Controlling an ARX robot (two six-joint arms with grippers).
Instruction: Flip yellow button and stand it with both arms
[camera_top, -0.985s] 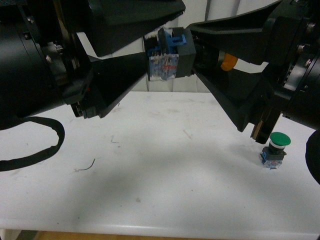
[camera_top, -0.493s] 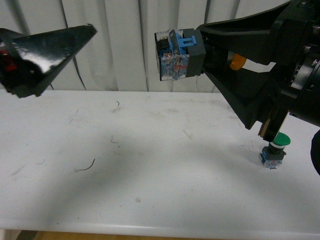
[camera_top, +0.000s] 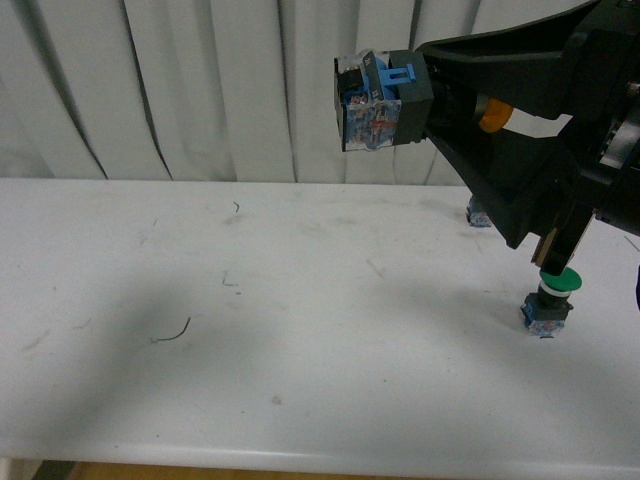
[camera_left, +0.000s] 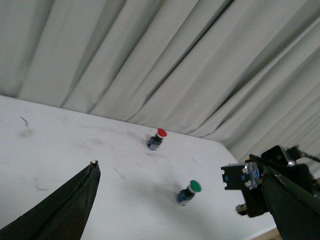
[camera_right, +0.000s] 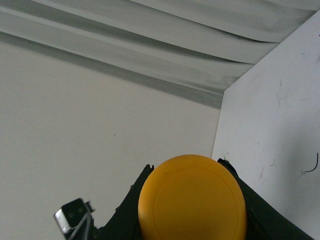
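The right gripper (camera_top: 432, 100) is clamped on the yellow button (camera_top: 375, 105), carrying it high in the air, well apart from the white table (camera_top: 250, 350) and in front of the pale curtain (camera_top: 200, 90). The button lies on its side: its blue-white base points toward the robot's left, clear of the fingers, while its orange cap sits back between them, facing the right wrist camera. That hold probably leaves the base free so it can be turned downward and set on the table, cap up. Of the left gripper (camera_left: 65, 210) both black fingers show, low over the table and well apart from the button, and it is wide open; it appears to carry nothing. The green button (camera_top: 552, 292) stands upright on the table below the right arm, and the red button (camera_left: 159, 136) stands farther back, both apart from the work.
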